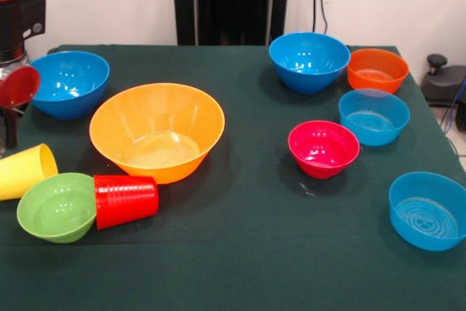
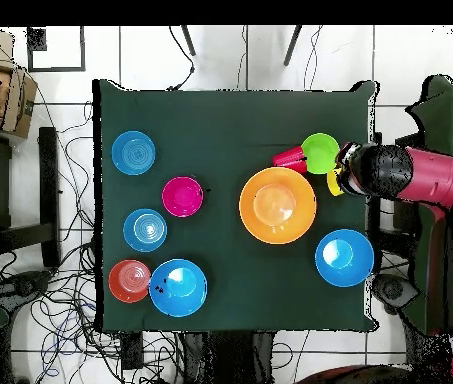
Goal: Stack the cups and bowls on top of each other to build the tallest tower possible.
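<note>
The big yellow-orange bowl (image 1: 156, 132) (image 2: 277, 205) stands upright with nothing in it. Beside it the ribbed red cup (image 1: 125, 200) (image 2: 290, 157) lies on its side against the light green bowl (image 1: 57, 207) (image 2: 321, 153). The yellow cup (image 1: 25, 171) (image 2: 334, 183) also lies on its side at the table's edge. My gripper (image 1: 9, 118) (image 2: 346, 174) hangs just over that yellow cup, mostly cut off by the picture's edge. One deep blue bowl (image 1: 69, 83) (image 2: 344, 257) sits close to the arm.
Across the green cloth (image 1: 240, 253) stand a second deep blue bowl (image 1: 309, 61) (image 2: 178, 287), an orange bowl (image 1: 377, 70) (image 2: 129, 280), two pale blue bowls (image 1: 373, 116) (image 1: 428, 210) and a pink-red bowl (image 1: 323, 148) (image 2: 182, 196), the first two touching, the others apart. Cables cover the floor around the table.
</note>
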### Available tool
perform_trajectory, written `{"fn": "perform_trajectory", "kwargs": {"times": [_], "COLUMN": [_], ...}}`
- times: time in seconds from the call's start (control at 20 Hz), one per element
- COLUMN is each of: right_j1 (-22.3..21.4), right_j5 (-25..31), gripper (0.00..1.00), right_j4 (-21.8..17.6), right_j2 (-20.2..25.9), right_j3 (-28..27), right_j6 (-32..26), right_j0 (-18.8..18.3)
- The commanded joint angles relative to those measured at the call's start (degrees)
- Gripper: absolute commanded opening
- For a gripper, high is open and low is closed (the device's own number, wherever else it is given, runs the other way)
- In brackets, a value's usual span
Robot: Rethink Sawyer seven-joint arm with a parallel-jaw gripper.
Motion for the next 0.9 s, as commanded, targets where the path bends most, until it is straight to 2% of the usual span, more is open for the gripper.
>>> {"fn": "perform_trajectory", "kwargs": {"times": [0.05,0.4,0.9], "right_j1": [1.7,1.8,2.0], "right_j5": [4.5,3.9,2.2], "gripper": [1.0,1.0,1.0], "right_j4": [-2.7,-1.4,-1.5], "right_j2": [1.0,-0.4,-1.1], "right_j3": [0.3,0.3,1.4], "right_j6": [-9.3,-4.6,-5.1], "right_j0": [5.1,7.4,7.2]}}
